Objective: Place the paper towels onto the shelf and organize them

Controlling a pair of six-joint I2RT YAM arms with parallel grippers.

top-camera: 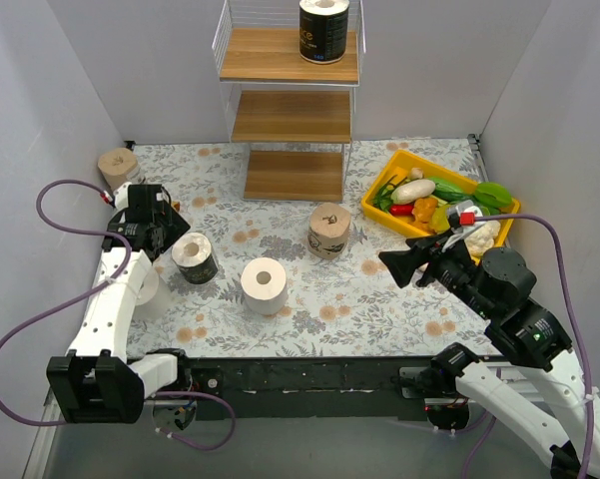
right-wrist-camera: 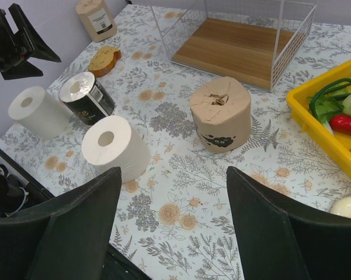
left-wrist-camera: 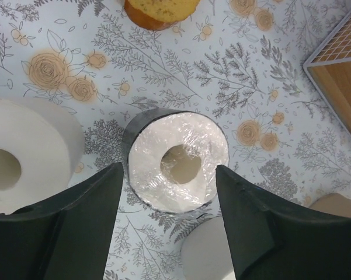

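Observation:
The shelf [top-camera: 292, 112] stands at the back with one black-wrapped roll [top-camera: 324, 30] on its top board. On the table stand a black-wrapped roll [top-camera: 195, 256], a white roll [top-camera: 265, 285], a tan roll [top-camera: 329, 230], a second white roll [top-camera: 150, 292] beside the left arm and a second tan roll [top-camera: 117, 167] at the far left. My left gripper [top-camera: 165, 238] is open and hovers above the black roll [left-wrist-camera: 176, 160], its fingers still short of it, apart. My right gripper [top-camera: 404, 261] is open and empty, above bare table [right-wrist-camera: 172, 198], facing the tan roll [right-wrist-camera: 220, 114].
A yellow tray [top-camera: 399, 165] of vegetables sits at the back right beside the shelf. A piece of bread [right-wrist-camera: 104, 58] lies near the far tan roll [right-wrist-camera: 97, 17]. Grey walls close in both sides and the back.

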